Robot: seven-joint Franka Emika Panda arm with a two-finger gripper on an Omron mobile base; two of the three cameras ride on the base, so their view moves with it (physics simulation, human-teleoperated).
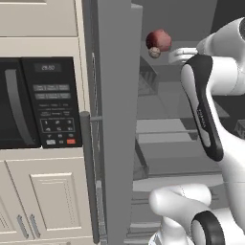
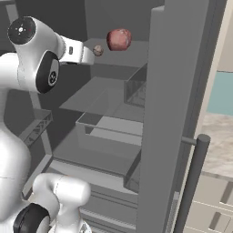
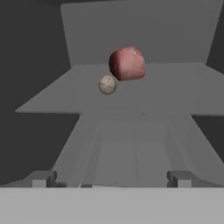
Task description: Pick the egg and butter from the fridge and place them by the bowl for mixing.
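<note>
Grey fingertips of the tool are rising at the bottom of the hand view, standing spread wide apart with nothing between them. Beyond them, a grey fridge shelf is stretching out, and on it the egg is sitting as a small pale oval, touching or just beside a bigger lumpy red-pink chunk at its upper right. Both are lying well ahead of the fingertips, well short of the back wall.

From the left base view, the white arm is reaching into the open fridge, its hand pointing toward the egg, which is resting just below the red-pink chunk. A black-fronted microwave is sitting to the left of the fridge door, above pale cabinet doors.

In the right base view, the egg is lying just ahead of the hand, left of the chunk, above lower shelves and a drawer. The door's long bar handle is standing at the right.
</note>
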